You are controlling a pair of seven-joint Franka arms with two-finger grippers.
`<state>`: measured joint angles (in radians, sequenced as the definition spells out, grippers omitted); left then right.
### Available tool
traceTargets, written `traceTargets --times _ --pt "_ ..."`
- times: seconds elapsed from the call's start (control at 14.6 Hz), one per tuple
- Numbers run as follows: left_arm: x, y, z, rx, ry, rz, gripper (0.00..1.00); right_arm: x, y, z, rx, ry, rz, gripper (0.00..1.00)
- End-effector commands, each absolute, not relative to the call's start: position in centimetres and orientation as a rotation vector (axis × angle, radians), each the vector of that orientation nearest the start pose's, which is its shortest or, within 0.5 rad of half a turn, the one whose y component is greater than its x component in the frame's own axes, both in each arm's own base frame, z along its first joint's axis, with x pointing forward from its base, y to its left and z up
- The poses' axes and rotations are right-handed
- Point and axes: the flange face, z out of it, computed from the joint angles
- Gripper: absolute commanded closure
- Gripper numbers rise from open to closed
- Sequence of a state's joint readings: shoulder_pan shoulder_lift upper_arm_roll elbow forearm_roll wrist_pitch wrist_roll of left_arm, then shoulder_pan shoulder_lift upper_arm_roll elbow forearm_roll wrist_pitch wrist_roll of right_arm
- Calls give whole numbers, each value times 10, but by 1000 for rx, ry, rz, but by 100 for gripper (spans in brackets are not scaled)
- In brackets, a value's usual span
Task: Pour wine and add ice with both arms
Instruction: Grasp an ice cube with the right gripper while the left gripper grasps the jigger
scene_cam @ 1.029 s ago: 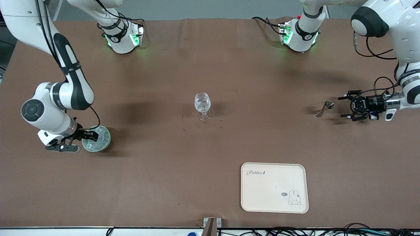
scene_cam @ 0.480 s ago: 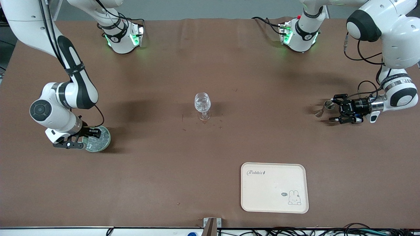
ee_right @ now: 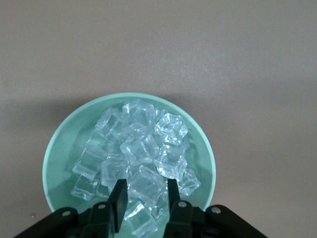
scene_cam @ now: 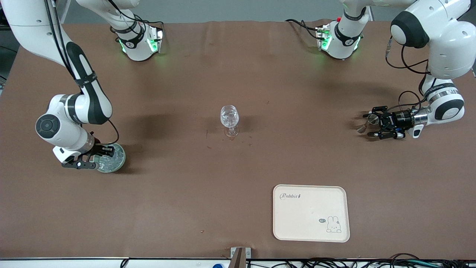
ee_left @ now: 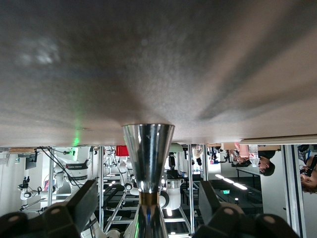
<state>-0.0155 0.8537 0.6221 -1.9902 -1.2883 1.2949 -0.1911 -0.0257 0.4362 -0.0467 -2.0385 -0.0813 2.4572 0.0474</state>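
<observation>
A clear stemmed wine glass point(scene_cam: 229, 118) stands at the table's middle. A green bowl point(scene_cam: 116, 163) of clear ice cubes point(ee_right: 143, 148) sits toward the right arm's end; its rim also shows in the right wrist view point(ee_right: 54, 153). My right gripper point(scene_cam: 101, 156) is down in the bowl, and in the right wrist view point(ee_right: 145, 191) its narrowed fingers are closing around one cube. A steel jigger point(scene_cam: 362, 128) stands toward the left arm's end. My left gripper point(scene_cam: 373, 124) is level with it and open. In the left wrist view point(ee_left: 147, 187) its fingers flank the jigger point(ee_left: 147, 158) without touching.
A cream tray point(scene_cam: 311, 213) with a rabbit drawing lies nearer the front camera than the glass, toward the left arm's end. Both arm bases stand at the table's back edge. Cables run along the front edge.
The left gripper has moved toward the jigger until its open fingers stand on either side of it. The right gripper has shifted slightly and settled lower into the ice bowl.
</observation>
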Motion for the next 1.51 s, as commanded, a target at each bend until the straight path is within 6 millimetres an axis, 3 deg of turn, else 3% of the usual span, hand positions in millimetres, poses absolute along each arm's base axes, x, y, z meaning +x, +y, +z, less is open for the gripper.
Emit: traceTargets --times 0.0,0.21,0.34,0.41,0.48,0.69,0.75,1.03,1.3,1.44 --pt "452 184 92 1376 1405 -989 17 594 -39 223 -3208 89 20 60" --pt "452 185 93 1375 1404 -986 28 594 -37 220 -3206 88 30 65" --pt "452 190 95 1368 1400 -980 31 594 -35 219 -3207 83 30 80" --pt "452 191 95 1363 1401 -981 34 594 -34 220 -3207 81 30 92" --pt "452 192 96 1365 1401 -980 37 596 -34 221 -3207 88 27 97" --pt "453 193 100 1362 1389 -981 45 603 -35 231 -3208 95 15 99" --pt "453 193 101 1362 1388 -980 52 607 -34 239 -3209 98 34 99" --pt "455 191 101 1366 1381 -979 64 635 -32 311 -3213 121 156 99" --pt "455 193 106 1370 1365 -959 93 651 -33 400 -3215 141 196 99" --pt "453 197 113 1347 1348 -960 100 652 -34 449 -3216 137 224 99"
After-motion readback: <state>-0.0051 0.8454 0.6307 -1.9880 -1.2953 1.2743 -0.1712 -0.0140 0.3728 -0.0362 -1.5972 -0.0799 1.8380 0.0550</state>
